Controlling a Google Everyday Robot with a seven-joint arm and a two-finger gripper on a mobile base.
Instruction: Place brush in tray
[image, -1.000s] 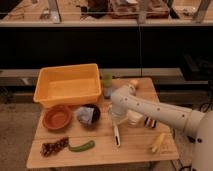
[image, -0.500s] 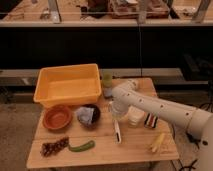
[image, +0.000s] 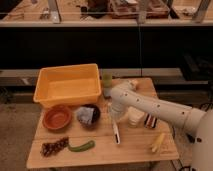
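Lying flat on tabletop (image: 132, 150), brush (image: 116, 133) runs twd camera from right beside pincer (image: 114, 116); pincer state can't tell.

Lab: cluttered benches (image: 131, 7) behind glass (image: 75, 11); tool (image: 115, 116) over wooden table (image: 131, 151).

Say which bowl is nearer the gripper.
The dark bowl, right beside the gripper, which is at the brush's end; the orange bowl sits beyond it, farther off.
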